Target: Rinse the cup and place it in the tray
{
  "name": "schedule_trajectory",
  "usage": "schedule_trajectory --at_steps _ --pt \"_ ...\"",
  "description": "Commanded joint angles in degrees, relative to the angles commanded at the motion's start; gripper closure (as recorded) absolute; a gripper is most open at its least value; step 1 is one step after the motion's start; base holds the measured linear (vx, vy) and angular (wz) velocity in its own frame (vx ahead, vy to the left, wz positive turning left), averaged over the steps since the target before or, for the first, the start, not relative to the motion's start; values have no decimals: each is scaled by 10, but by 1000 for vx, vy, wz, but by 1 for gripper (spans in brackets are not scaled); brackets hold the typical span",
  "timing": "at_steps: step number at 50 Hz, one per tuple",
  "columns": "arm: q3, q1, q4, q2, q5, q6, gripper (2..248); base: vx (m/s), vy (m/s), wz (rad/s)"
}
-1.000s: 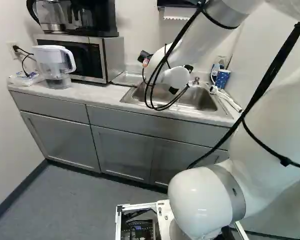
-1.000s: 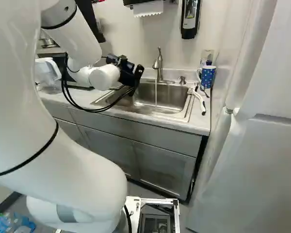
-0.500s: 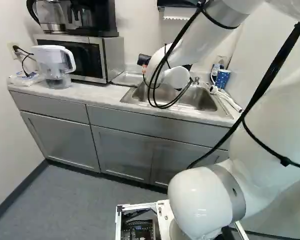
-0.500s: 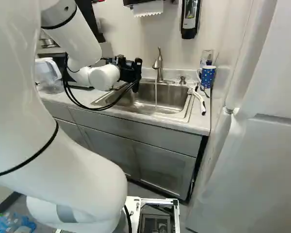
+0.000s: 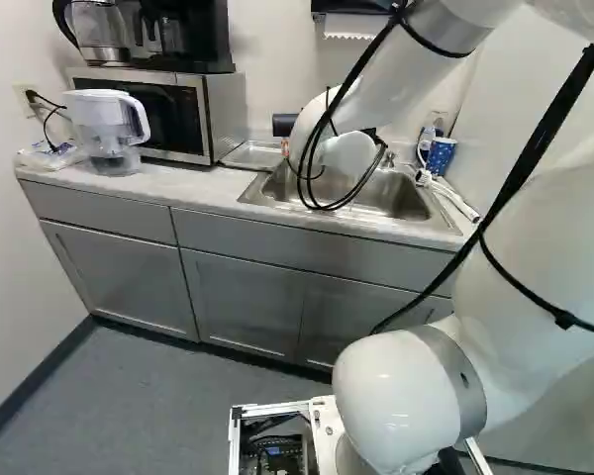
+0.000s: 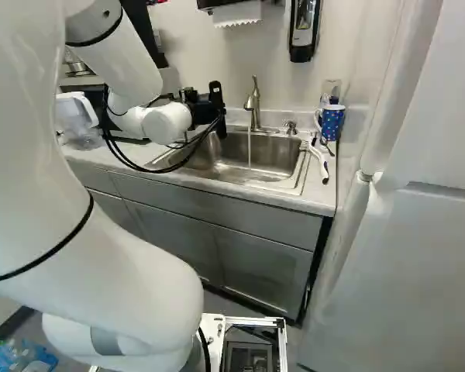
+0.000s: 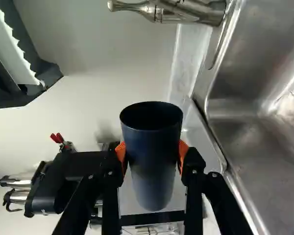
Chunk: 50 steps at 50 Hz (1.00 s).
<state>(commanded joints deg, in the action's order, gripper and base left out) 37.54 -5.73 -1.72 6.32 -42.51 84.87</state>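
By the sink [image 6: 271,159], the claw [image 5: 285,145], parted cup-wide, clamps the cup [image 7: 151,164] (interior unreadable).

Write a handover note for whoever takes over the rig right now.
Gripper: shut on the dark blue cup, an orange pad on each side; the cup is off the counter, near the sink's microwave end.
Place: shallow metal tray, probably the target, between the microwave and sink.
Done: cup gripped; water running from the faucet. Whether it is rinsed, I can't tell.
Left: confirm the rinse, then set the cup in the tray.
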Motion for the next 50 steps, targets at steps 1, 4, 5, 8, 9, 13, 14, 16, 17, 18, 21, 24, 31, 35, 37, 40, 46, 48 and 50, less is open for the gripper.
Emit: schedule_trajectory --at_steps 1,4,5,8,9,13,14,16,17,18,21,24,31,35,37,40,46,48,50 --pt "0 0 0 0 0 -6 129 0 0 0" --pt "0 0 0 0 0 -24 129 0 0 0" --pt "0 0 0 0 0 -30 129 0 0 0" --pt "0 0 0 0 0 -48 129 0 0 0" --pt "0 0 0 0 0 -54 129 0 0 0" --pt "0 0 0 0 0 -78 129 0 0 0" --pt "0 0 0 0 0 -85 129 0 0 0" --pt "0 0 0 0 0 -96 129 0 0 0" --pt "0 0 0 0 0 -102 129 0 0 0" --pt "0 0 0 0 0 -108 129 0 0 0" --pt "0 0 0 0 0 -126 129 0 0 0" --pt "0 0 0 0 0 -145 129 0 0 0" --pt "0 0 0 0 0 -187 129 0 0 0" --pt "0 0 0 0 0 -212 129 0 0 0" --pt "0 0 0 0 0 -223 129 0 0 0" --pt "0 0 0 0 0 -241 129 0 0 0" --pt "0 0 0 0 0 -277 129 0 0 0" --pt "0 0 0 0 0 -289 129 0 0 0" --pt "0 0 0 0 0 -301 129 0 0 0"
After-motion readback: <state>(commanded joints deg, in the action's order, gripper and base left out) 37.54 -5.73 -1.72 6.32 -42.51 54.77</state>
